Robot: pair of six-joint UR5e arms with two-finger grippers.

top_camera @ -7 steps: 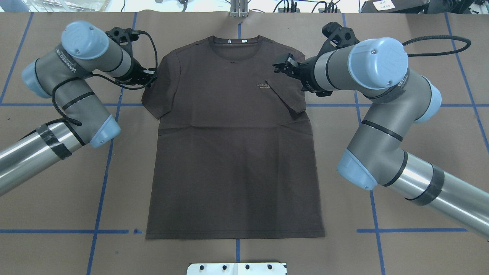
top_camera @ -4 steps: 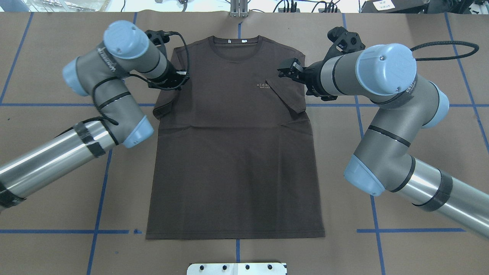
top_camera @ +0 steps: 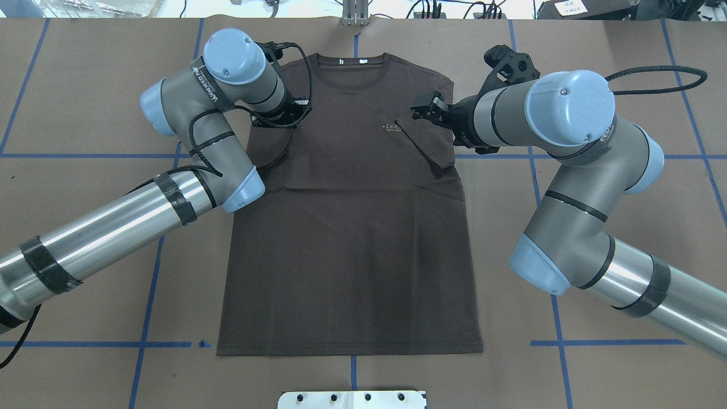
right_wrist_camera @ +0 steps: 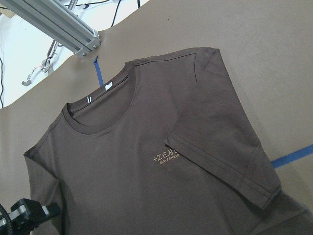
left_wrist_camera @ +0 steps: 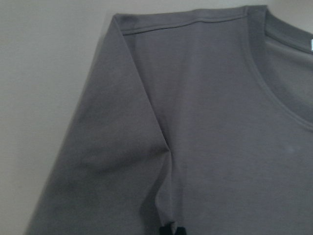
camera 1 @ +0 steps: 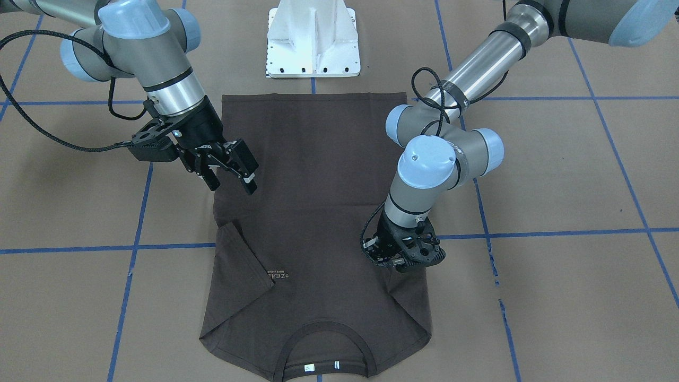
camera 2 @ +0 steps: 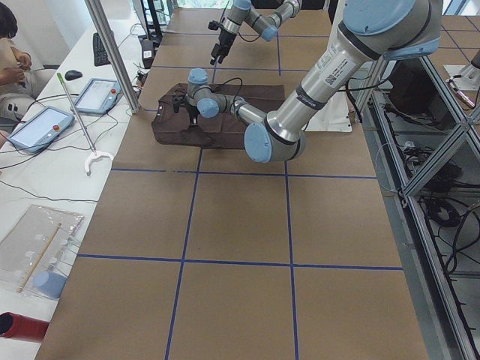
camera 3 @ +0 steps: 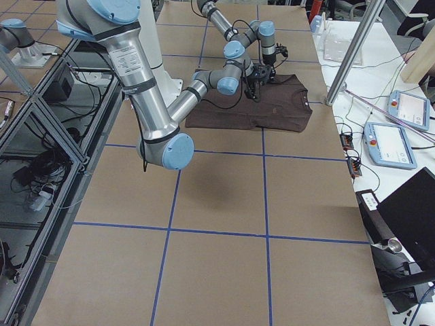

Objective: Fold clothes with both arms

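The dark brown T-shirt [top_camera: 352, 227] lies flat on the brown table, collar at the far side. Its right sleeve [top_camera: 429, 139] is folded inward next to the pale logo [top_camera: 392, 126]. My left gripper [top_camera: 282, 121] is low over the left shoulder, shut on the left sleeve, which is pulled over the chest; in the left wrist view the cloth [left_wrist_camera: 205, 122] creases toward the closed tips. In the front view the left gripper [camera 1: 400, 257] presses on the shirt [camera 1: 313, 175]. My right gripper [top_camera: 426, 108] is open and empty above the folded right sleeve; it also shows in the front view [camera 1: 232, 183].
The white pedestal base [camera 1: 313, 42] stands at the shirt's hem side. Blue tape lines [top_camera: 150, 284] cross the brown table. An aluminium post [top_camera: 355, 14] stands past the collar. Tablets [camera 2: 97, 94] lie on the operators' side table.
My left gripper has moved right from beside the shirt to over its left shoulder, dragging the left sleeve inward. My right gripper has stayed open and almost still.
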